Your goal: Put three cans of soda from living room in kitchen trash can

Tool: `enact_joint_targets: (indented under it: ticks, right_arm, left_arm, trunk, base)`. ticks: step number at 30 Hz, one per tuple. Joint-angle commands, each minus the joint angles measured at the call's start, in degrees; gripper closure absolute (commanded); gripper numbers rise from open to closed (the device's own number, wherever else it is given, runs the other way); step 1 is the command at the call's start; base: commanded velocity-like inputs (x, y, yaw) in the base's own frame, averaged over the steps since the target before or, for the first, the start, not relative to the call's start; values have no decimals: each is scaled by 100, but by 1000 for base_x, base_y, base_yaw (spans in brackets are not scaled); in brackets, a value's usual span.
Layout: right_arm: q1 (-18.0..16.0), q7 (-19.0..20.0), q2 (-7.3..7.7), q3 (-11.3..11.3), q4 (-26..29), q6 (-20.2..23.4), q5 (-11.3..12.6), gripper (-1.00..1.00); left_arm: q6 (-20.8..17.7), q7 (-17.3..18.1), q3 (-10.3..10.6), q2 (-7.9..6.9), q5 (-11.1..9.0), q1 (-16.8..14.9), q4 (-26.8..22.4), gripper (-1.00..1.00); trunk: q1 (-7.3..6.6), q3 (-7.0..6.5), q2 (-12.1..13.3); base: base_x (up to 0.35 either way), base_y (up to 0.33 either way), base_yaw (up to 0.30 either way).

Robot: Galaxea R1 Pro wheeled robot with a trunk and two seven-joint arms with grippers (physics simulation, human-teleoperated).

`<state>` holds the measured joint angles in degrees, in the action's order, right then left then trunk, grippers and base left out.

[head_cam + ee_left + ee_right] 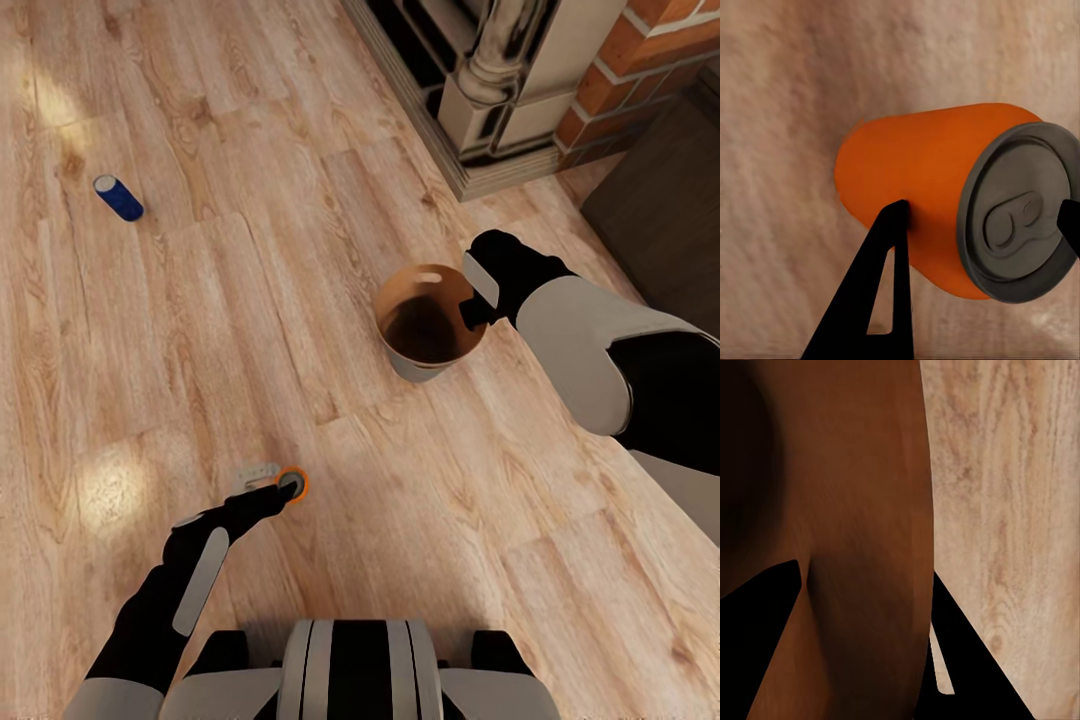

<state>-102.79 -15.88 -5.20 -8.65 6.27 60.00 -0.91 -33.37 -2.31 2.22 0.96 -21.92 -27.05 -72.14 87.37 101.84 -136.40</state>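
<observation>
The left tool [283, 488] is closed on the orange can [296, 484], low over the plank floor [420, 520]. In the left wrist view its two dark fingers [881, 255] press the can [922, 195] at opposite sides, one on the orange wall and one at the rim of the grey top, with the pull tab facing the camera and wood grain behind.

Farther out and to the right of that tool, the bin [428, 325] stands upright on the floor, pale outside, copper-brown inside. The right tool [472, 310] grips the bin's rim on its right side: in the right wrist view one finger [765, 607] lies against the brown inner wall [862, 510] and the other finger sits outside it, over the floor, with the wall pinched between them.

Well beyond the left tool and to its left, a blue can [119, 197] stands upright on the floor. Beyond the right tool stand a brick fireplace [640, 60] and its pale column [500, 70].
</observation>
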Motion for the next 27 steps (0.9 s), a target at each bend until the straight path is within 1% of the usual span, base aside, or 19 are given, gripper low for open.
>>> enact_joint_targets:
  ticks: [1, 16, 20, 27]
  right_arm:
    - [295, 6, 2, 206, 37, 0, -32, 100]
    - [303, 6, 2, 206, 31, 0, -32, 100]
    - [303, 6, 2, 210, 25, 0, -32, 100]
    - [303, -1, 2, 207, -1, 0, -32, 100]
  left_arm:
    - [-1, -16, 1, 1, 57, 1, 125, 100]
    - [-3, -16, -1, 1, 56, 4, 121, 100]
    - [-3, -16, 5, 1, 56, 4, 121, 100]
    - [-3, -16, 10, 1, 56, 4, 125, 100]
  trunk:
    - [32, -10, 43]
    - [-298, -189, 644]
    - [-385, -258, 805]
    - [-539, -429, 1085]
  base:
    - [0, 0, 0]
    - [0, 0, 0]
    - [0, 0, 0]
    - [0, 0, 0]
